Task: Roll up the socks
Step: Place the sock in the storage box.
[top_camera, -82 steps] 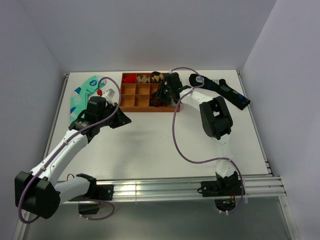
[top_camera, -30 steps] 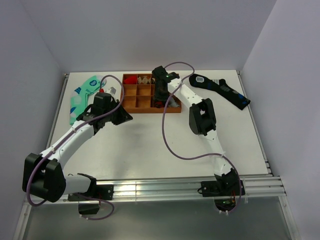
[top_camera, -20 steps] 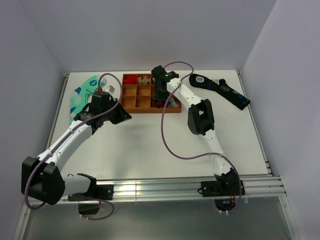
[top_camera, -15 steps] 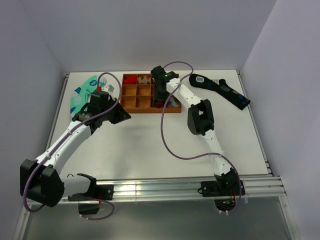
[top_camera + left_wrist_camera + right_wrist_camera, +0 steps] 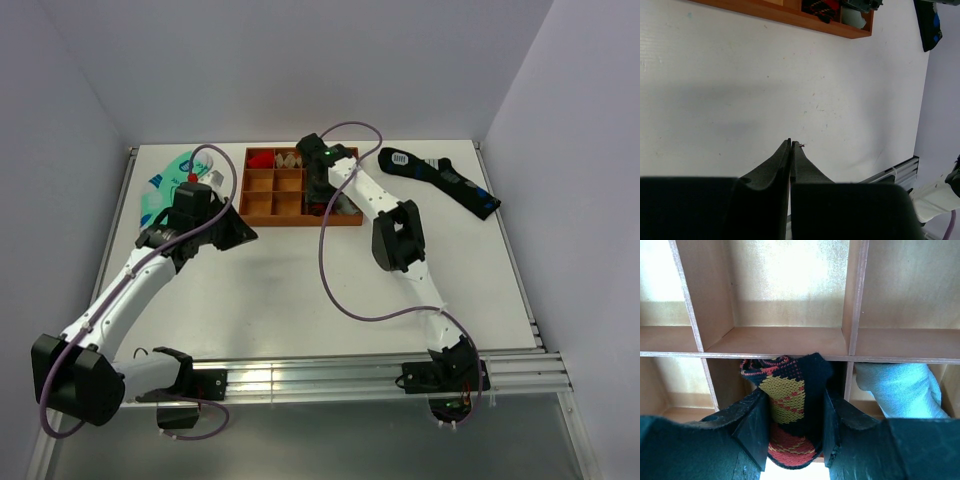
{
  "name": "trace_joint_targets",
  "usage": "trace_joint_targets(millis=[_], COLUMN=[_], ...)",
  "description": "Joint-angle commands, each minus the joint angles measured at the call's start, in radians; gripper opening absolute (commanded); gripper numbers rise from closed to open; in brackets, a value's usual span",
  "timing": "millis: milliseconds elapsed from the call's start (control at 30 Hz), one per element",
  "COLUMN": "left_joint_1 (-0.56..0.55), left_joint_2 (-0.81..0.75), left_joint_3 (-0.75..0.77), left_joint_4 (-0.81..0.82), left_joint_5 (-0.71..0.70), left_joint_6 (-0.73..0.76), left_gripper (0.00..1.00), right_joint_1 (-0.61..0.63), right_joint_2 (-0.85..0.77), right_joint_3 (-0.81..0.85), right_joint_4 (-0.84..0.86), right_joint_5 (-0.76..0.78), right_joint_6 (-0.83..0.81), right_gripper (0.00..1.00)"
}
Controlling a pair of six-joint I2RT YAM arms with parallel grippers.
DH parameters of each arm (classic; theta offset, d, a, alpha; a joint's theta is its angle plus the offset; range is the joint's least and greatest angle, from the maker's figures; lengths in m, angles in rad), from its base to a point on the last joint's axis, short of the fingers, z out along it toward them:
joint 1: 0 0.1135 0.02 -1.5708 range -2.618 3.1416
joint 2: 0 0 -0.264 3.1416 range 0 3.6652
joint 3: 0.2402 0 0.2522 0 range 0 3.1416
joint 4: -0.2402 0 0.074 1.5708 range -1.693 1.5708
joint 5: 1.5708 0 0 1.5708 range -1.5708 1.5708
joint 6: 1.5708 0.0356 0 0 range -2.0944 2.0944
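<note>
View from above: a white table (image 5: pixel 300 290) with a wooden tray (image 5: pixel 262 196) of small square compartments at its far side. A mint green sock (image 5: pixel 163 192) lies flat to the left of the tray, and a dark navy sock (image 5: pixel 441 177) lies well apart to its right. The left gripper (image 5: pixel 243 236) hovers over bare table just beside the tray's near left corner. The right arm stretches to the tray, and the right gripper (image 5: pixel 321 198) points down into its right part, covering most of what it holds. A purple cable (image 5: pixel 333 290) loops along each arm.

Left wrist camera: the left gripper (image 5: pixel 791 145) has its two black fingers pressed together, with nothing between them, above white table. The tray's near wall runs along the top edge. The black argyle sock (image 5: pixel 821 6) shows in one of its compartments, next to a pale blue sock (image 5: pixel 853 18).

Right wrist camera: the right gripper (image 5: pixel 794 402) pinches the black argyle sock (image 5: pixel 789 395), bunched into a roll, with yellow and red diamonds showing. The roll sits between the fingers at a compartment in the tray's row closest to the camera. The pale blue sock (image 5: pixel 900 390) fills the compartment just to its right. The compartments beyond are bare wood.
</note>
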Motion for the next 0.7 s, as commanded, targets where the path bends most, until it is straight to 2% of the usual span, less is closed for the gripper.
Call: trace_joint_targets(millis=[0,300,500,667], left_joint_1=[0.006,0.006,0.006,0.006], left_joint_2=[-0.044,-0.071,-0.076,-0.070], left_joint_3=[0.015,-0.008,-0.027,-0.039], left_joint_4=[-0.008,-0.010,0.004,0.013], left_joint_5=[-0.010,-0.005,-0.002,0.003], left_joint_6=[0.020,0.011,0.011,0.009], left_gripper=[0.09,0.09,0.09,0.09], right_joint_1=[-0.001,0.011,0.021,0.021], right_joint_2=[0.084,0.130,0.086,0.086], right_joint_3=[-0.062,-0.084,-0.228,-0.213], right_joint_4=[-0.296,-0.341,-0.248,-0.249], right_joint_5=[0.094,0.048,0.040,0.025], right_joint_6=[-0.070,-0.114,-0.101,-0.101], right_gripper=[0.00,0.00,0.00,0.00])
